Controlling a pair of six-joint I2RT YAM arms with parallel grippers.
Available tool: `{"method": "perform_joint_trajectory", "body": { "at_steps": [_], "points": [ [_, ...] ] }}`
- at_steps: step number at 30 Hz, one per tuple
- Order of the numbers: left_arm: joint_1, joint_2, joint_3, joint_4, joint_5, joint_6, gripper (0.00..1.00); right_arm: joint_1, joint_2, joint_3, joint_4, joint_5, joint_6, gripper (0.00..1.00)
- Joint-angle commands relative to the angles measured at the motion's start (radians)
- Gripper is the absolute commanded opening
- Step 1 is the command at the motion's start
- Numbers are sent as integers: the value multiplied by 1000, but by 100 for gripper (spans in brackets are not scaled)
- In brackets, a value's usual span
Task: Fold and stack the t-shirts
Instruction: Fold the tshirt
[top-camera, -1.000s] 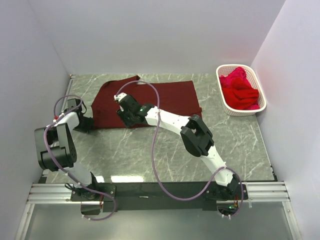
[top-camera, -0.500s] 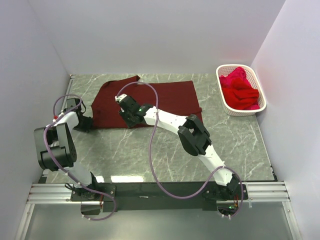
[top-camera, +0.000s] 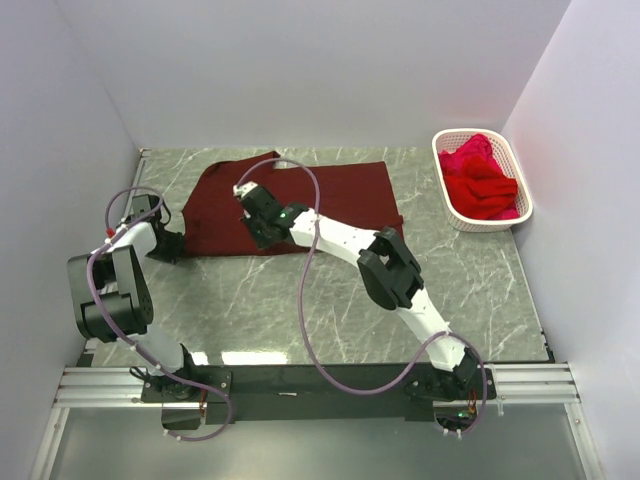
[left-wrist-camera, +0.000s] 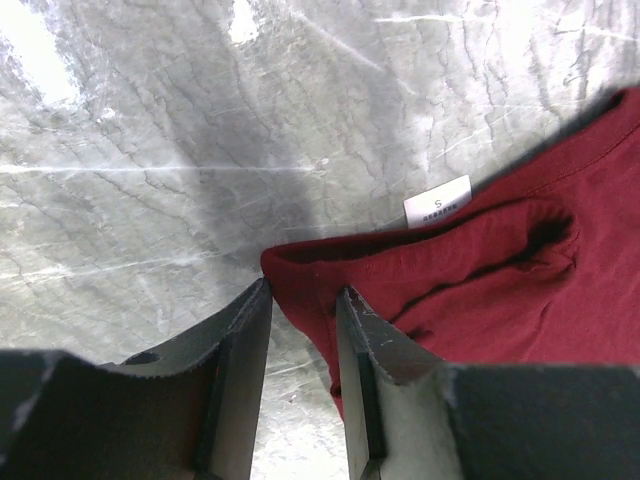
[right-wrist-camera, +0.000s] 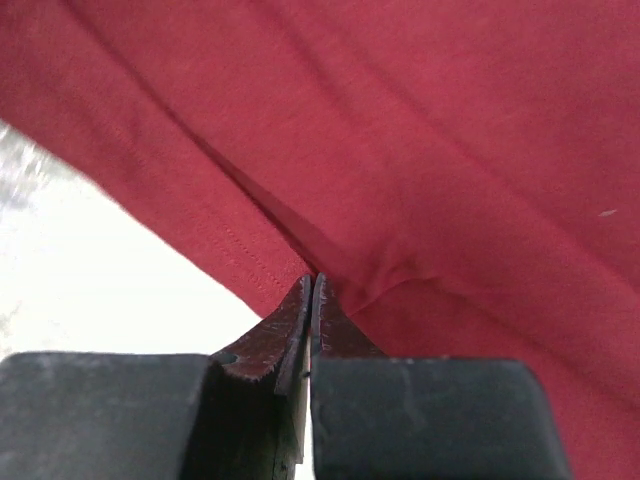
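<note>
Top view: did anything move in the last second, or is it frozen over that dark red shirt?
Barely. The right gripper, shut on a fold of the dark maroon cloth t-shirt, nudged slightly farther out; its elbow eased leftward. Unchanged: the left gripper at the shirt's near-left corner, and the white slotted plastic basket of bright red shirts.

The right arm (top-camera: 330, 235) covers part of the dark maroon t-shirt (top-camera: 350, 190). The red t-shirts (top-camera: 480, 180) in the basket (top-camera: 443, 185) are too bunched up to count. The small print on the white label (left-wrist-camera: 437, 203) is too tiny to read. Up close, the table (right-wrist-camera: 60, 250) is grey with marble veins.
</note>
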Motion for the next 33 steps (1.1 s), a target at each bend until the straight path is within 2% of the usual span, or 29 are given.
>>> {"method": "perform_joint_trajectory", "body": {
  "at_steps": [1,12,21,24,25,26,29,33],
  "points": [
    [11,2,33,-4,-13,20,37,-50,-5,65,33,35,14,0],
    [10,15,39,-3,-5,30,35,-179,3,114,133,67,46,0],
    [11,17,42,-7,1,47,34,-204,76,203,194,87,56,0],
    [10,18,44,-12,1,51,34,-205,105,272,152,101,56,16],
    [11,17,41,-11,-1,50,34,-211,110,284,144,102,51,31],
    [11,15,39,-9,1,50,34,-210,116,295,136,105,50,36],
    [11,17,36,-7,9,51,34,-217,98,295,128,108,53,45],
    [11,20,38,-7,13,60,34,-216,23,196,138,147,54,45]
  ]
}}
